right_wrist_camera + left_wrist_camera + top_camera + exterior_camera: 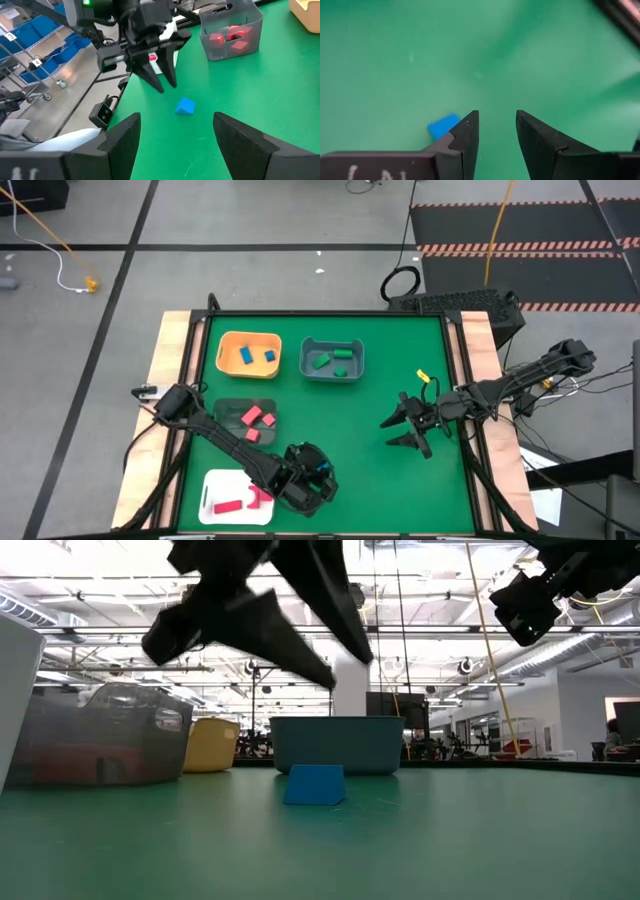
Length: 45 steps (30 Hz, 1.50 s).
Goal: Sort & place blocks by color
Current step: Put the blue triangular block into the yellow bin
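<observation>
One loose blue block [186,106], small cube-like piece, lies flat on the green worktop [400,370] near its front edge, just beside the white flat tray [212,485], nothing gripping it; it also shows in the low view [314,784] and left wrist view [443,125]. Two blue blocks [257,356] sit in the orange bin [228,340]. Three green blocks [330,360] lie in the grey-blue bin [305,370]. Several red blocks [256,420] rest in the clear bin [225,405], jumbled. Red/pink bars [240,502] lie on the white flat tray. One yellow tag is fixed to the right arm's black cable.
</observation>
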{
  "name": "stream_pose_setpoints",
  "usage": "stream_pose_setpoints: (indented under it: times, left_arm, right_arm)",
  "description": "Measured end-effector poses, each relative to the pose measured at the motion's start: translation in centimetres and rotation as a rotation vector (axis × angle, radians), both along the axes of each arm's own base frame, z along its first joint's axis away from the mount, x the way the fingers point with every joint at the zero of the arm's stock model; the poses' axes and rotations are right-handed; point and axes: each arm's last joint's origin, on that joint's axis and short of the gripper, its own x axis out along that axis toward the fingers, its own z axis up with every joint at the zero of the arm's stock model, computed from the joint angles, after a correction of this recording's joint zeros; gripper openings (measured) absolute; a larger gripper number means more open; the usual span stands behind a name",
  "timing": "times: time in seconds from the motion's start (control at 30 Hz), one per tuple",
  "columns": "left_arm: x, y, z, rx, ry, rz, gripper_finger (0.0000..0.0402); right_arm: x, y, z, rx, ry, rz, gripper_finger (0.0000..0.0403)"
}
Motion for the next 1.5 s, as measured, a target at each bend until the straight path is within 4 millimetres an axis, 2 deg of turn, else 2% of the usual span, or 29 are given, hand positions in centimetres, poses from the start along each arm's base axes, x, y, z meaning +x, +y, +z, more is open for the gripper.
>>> stream_pose_setpoints:
  times: [0.17,0.4,0.5,0.7,0.83,1.27,1.5]
  left_arm:
    - [0.2,-0.3,-2.0,-0.046,0.050,0.014,0.0131]
    - [0.4,0.3,-2.3,-0.091,0.047,0.083,0.0135]
    - [0.6,0.7,-2.4,-0.115,0.044,0.131,0.0158]
    - [0.9,1.6,-2.6,-0.154,0.081,0.148,0.0237]
    - [1.0,2.3,-2.8,-0.260,0.157,0.156,0.0261]
    - [1.9,3.9,-3.5,-0.325,0.196,0.204,0.0264]
    - [2.4,3.8,-4.2,-0.335,0.184,0.198,0.0249]
  right_arm:
    - [0.0,0.0,0.0,0.000,0.001,0.000,0.0242]
    - [0.0,0.0,0.0,0.000,0.000,0.000,0.0242]
    - [0.0,0.0,0.0,0.000,0.000,0.000,0.0242]
    - [0.0,0.0,0.0,0.000,-0.001,0.000,0.0242]
    - [0.0,0.0,0.0,0.000,-0.001,0.000,0.0242]
    - [0.0,0.0,0.0,0.000,0.000,0.000,0.0242]
    - [0.0,0.0,0.0,0.001,-0.002,0.000,0.0242]
